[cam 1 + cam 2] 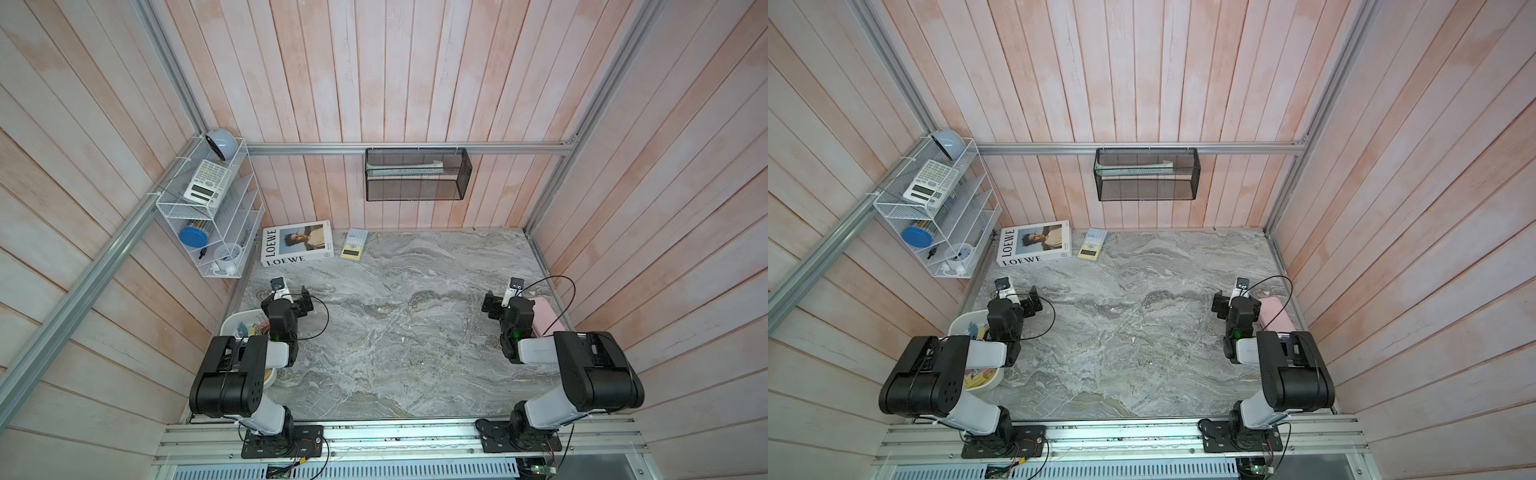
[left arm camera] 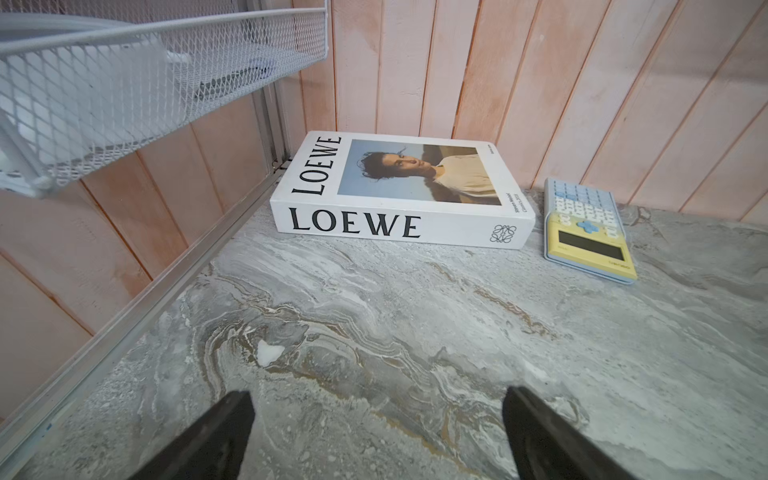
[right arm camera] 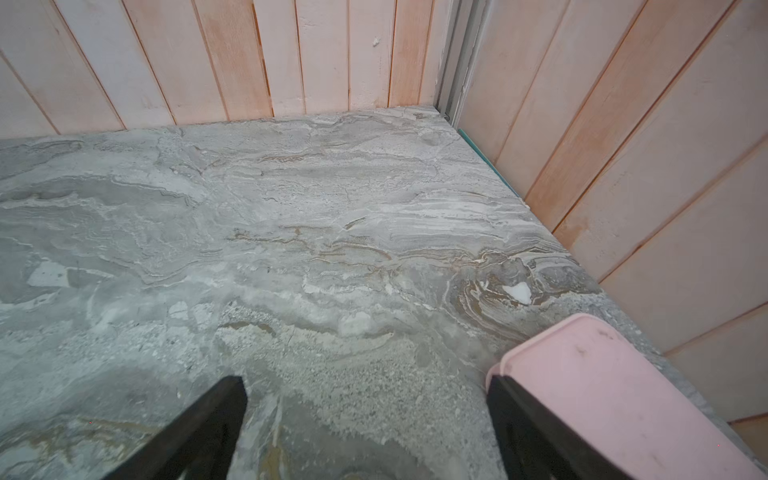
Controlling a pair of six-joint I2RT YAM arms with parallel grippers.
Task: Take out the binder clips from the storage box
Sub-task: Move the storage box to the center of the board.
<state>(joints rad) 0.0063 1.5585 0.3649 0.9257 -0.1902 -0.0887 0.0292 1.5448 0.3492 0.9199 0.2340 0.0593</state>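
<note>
Two grippers open and empty; the box sits under the left arm

Both grippers are seen with jaws spread wide and nothing between them. The left gripper (image 2: 376, 399) is held over the bare marble table (image 2: 415, 324), pointed at a white book (image 2: 399, 195) and a yellow calculator (image 2: 588, 237). The right gripper (image 3: 365, 386) is held low beside a pink tray (image 3: 602, 395).

The storage box (image 1: 961, 322) is found at the table's left edge, largely covered by the left forearm. Its long axis is judged to run from the robot's base toward the back wall. The binder clips (image 1: 978, 379) are glimpsed inside it as pastel bits, and no count can be made.

The box lies behind the left gripper, toward that arm's base, and well apart from the right arm. The left arm is judged the nearer, so a pull back and a downward turn are called for.
</note>
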